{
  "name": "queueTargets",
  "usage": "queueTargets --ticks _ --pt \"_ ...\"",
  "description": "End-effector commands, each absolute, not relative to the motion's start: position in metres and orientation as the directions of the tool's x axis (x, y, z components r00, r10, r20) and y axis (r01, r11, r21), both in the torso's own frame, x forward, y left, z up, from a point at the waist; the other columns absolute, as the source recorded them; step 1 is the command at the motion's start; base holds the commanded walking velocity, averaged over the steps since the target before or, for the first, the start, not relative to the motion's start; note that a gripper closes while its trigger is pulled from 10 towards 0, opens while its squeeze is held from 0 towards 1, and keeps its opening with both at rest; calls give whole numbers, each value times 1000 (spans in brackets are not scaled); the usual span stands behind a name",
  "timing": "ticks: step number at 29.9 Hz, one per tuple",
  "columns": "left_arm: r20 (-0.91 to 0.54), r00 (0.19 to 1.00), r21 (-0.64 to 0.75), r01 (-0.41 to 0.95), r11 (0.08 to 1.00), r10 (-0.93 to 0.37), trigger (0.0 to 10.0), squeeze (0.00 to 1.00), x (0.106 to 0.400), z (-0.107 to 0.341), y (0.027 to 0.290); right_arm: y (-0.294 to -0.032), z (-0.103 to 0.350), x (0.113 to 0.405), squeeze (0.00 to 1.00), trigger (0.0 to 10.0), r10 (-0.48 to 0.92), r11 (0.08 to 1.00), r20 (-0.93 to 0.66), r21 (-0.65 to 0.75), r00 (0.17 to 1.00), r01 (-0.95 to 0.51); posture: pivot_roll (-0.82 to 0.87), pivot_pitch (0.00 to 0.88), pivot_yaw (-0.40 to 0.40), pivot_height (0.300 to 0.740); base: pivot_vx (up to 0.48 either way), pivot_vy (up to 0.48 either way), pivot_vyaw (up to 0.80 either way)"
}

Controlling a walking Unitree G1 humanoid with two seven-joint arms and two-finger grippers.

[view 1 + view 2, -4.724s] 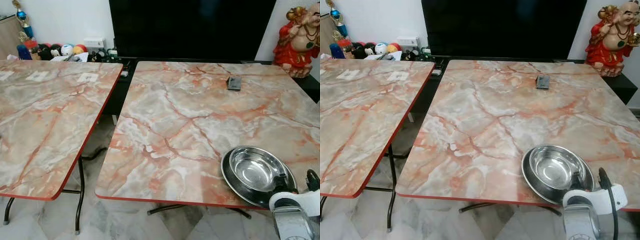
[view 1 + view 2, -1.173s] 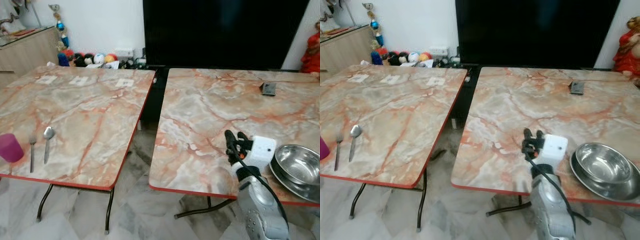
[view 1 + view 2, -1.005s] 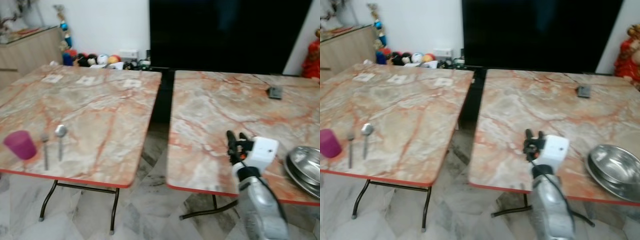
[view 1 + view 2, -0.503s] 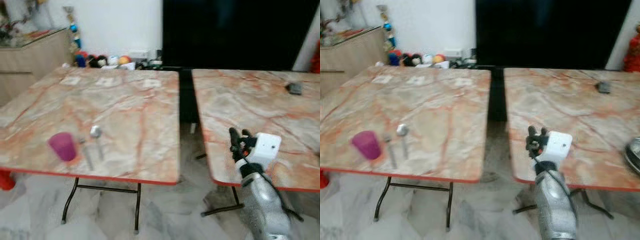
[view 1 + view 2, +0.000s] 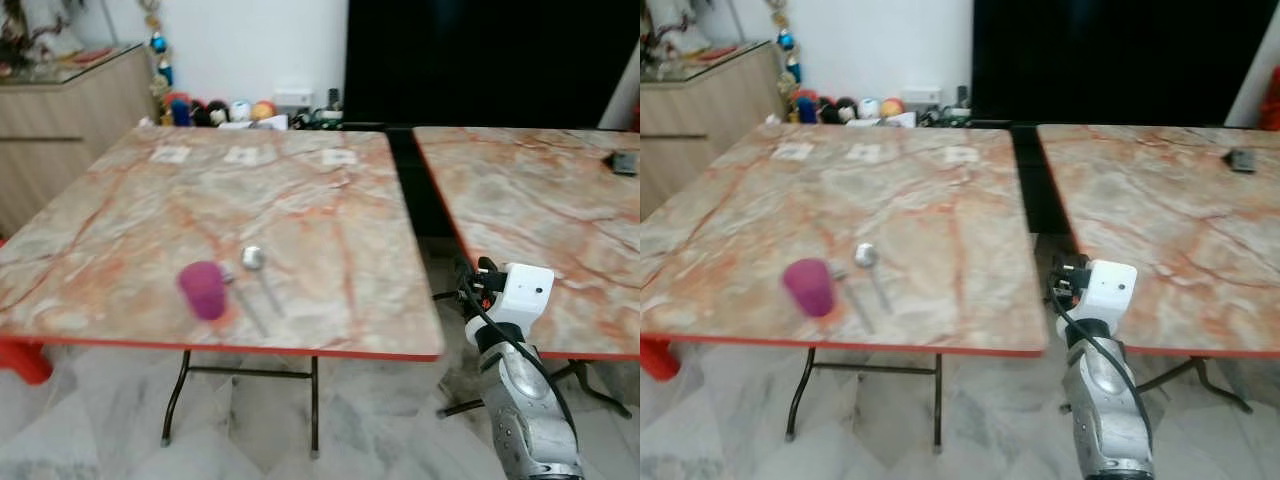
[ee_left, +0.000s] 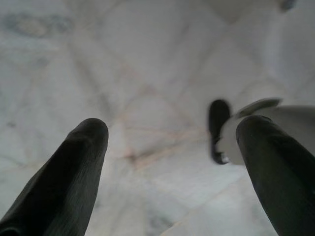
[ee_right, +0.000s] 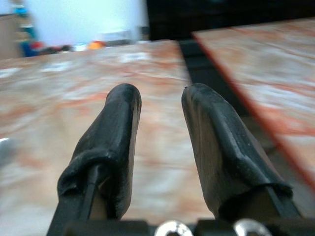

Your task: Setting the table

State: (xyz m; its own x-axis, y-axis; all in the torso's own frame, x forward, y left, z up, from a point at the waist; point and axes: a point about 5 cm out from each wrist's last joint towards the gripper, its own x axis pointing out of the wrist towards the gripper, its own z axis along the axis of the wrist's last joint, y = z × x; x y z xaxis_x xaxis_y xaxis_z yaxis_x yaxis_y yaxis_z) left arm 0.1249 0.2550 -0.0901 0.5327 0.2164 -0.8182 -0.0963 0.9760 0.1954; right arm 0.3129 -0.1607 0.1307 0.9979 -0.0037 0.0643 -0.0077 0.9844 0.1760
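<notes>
A purple cup (image 5: 203, 290) stands near the front edge of the left marble table (image 5: 330, 220). Just right of it lie a fork (image 5: 855, 302) and a spoon (image 5: 256, 264), side by side. My right gripper (image 5: 470, 285) is raised in front of me, level with the gap between the two tables and well right of the cutlery. In the right wrist view its fingers (image 7: 115, 132) stand slightly apart with nothing between them, pointing over the left table. My left gripper (image 6: 172, 128) hangs open over the pale floor.
The right marble table (image 5: 540, 210) carries a small dark object (image 5: 622, 162) at its far side. A wooden cabinet (image 5: 70, 110) stands at far left, toys (image 5: 215, 108) line the wall, and a red stool (image 5: 22, 360) sits under the left table's corner. Three paper cards (image 5: 245, 155) lie on the left table.
The camera has swung left. The steel bowls have slid out of view, and the left table with cup, fork and spoon now sits centrally. My right gripper stays raised in front.
</notes>
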Motion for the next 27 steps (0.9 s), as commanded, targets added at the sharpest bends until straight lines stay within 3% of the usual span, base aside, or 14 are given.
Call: queueTargets --ticks 1,6,10,17,27 --pt "-825 525 185 -99 978 210 10000 0 122 -92 252 -173 129 308 0 10000 -47 989 57 146 997 38 3 36 -23 740 0 0 0" --pt "-827 522 185 -101 977 211 10000 0 120 -93 252 -186 120 296 0 10000 -137 982 25 137 990 132 -1 39 -26 740 0 0 0" --pt "-831 518 182 -94 979 205 10000 0 117 -94 249 -211 103 274 0 10000 -269 956 -41 111 962 272 -11 42 -26 740 0 0 0" --pt "-828 526 173 -86 981 192 10000 0 122 -96 238 -224 84 255 0 10000 -325 942 -117 51 938 332 -14 43 -29 740 0 0 0" --pt "-811 552 166 -97 981 192 10000 0 140 -91 236 -213 18 250 0 10000 -231 958 -412 61 881 280 -7 39 -34 740 0 0 0"
